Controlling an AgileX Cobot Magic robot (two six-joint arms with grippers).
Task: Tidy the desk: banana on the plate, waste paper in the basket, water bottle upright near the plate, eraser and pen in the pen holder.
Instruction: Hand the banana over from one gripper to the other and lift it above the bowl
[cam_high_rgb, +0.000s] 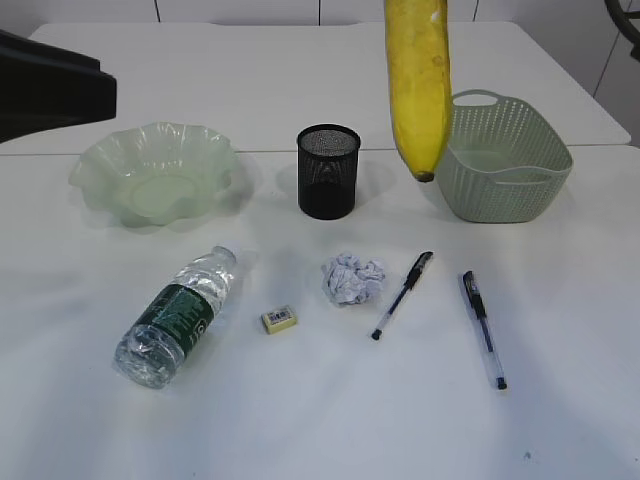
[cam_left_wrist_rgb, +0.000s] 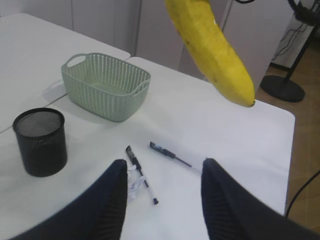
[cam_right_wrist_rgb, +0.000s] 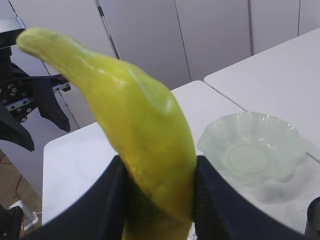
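Banana (cam_right_wrist_rgb: 145, 145) was clamped in the right gripper (cam_right_wrist_rgb: 157, 200), hanging up in the air beside the green basket (cam_high_rgb: 505, 160), well right of the ruffled plate (cam_high_rgb: 155, 175). Left gripper (cam_left_wrist_rgb: 162, 200) hovered with jaws apart, holding nothing.

On the counter (cam_high_rgb: 560, 420) I count two pens: one (cam_high_rgb: 403, 294) nearer the middle, the other (cam_high_rgb: 484, 328) off to its right. There is one banana (cam_high_rgb: 418, 80), one ruffled glass plate (cam_high_rgb: 155, 173), one black mesh pen holder (cam_high_rgb: 328, 170), and one green basket (cam_high_rgb: 505, 155). One water bottle (cam_high_rgb: 179, 315) lies there, plus one yellow eraser (cam_high_rgb: 279, 319) and one ball of crumpled waste paper (cam_high_rgb: 351, 278).
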